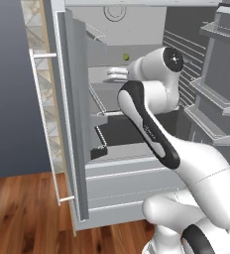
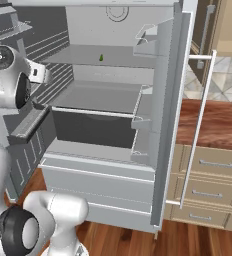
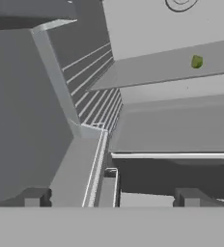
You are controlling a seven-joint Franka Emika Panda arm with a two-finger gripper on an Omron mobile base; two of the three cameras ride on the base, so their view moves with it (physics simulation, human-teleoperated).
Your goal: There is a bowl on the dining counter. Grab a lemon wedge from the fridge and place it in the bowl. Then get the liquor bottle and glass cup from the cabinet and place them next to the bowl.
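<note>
Fingers point(image 3: 112, 197) spread wide, empty, in front of the open fridge point(image 2: 108, 125). We aim toward two o'clock at the lemon wedge point(image 3: 196, 61) on the upper shelf point(image 3: 172, 67), approaching level, closing gently.

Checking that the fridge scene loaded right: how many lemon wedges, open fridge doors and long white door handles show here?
Lemon wedge: 1
Open fridge doors, left and right: 2
Long white door handles, left and right: 2
Total: 5
</note>
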